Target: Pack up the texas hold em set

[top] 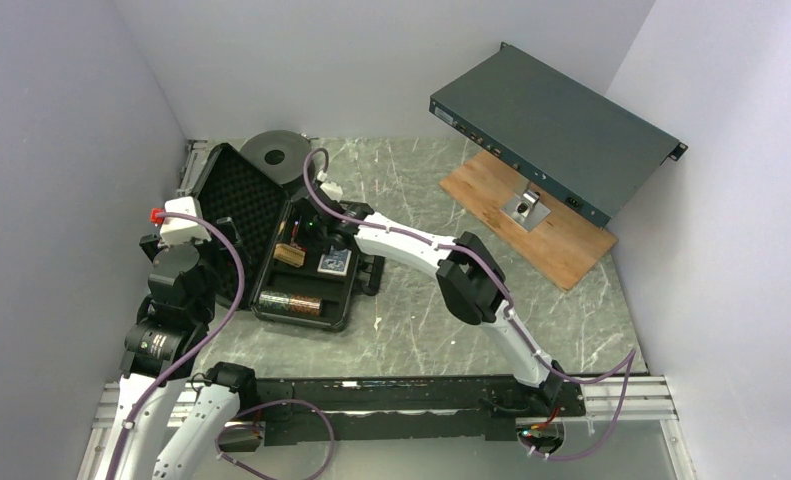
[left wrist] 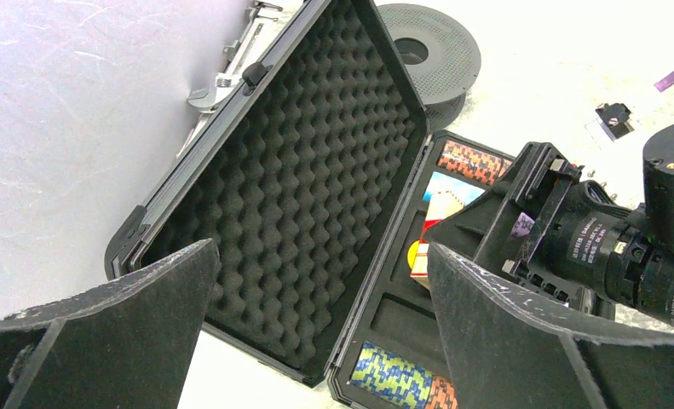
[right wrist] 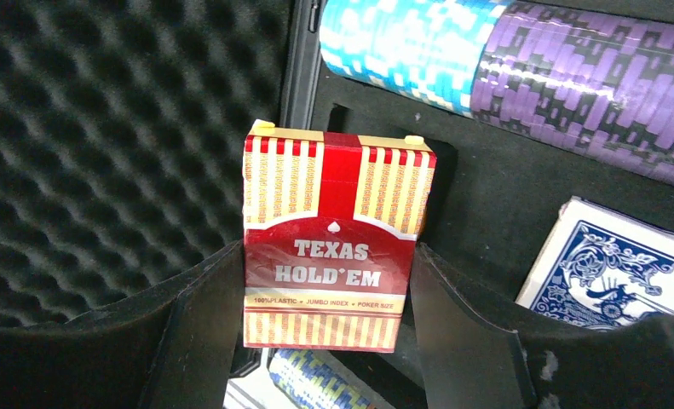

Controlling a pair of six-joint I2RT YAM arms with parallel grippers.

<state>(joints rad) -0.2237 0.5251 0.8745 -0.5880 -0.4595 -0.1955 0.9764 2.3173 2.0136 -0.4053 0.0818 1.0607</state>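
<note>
The black briefcase lies open at the table's left, with its foam lid raised. Its tray holds a yellow-blue chip stack, an orange stack, cyan and purple stacks, and a blue card deck. My right gripper is shut on a red "Texas Hold'em" deck and holds it upright over the tray's slot beside the hinge. My left gripper is wide open and empty, near the lid's near-left corner.
A black round spool sits behind the case. A large dark-grey metal box is propped on a stand over a wooden board at the back right. White walls close in on the left, back and right.
</note>
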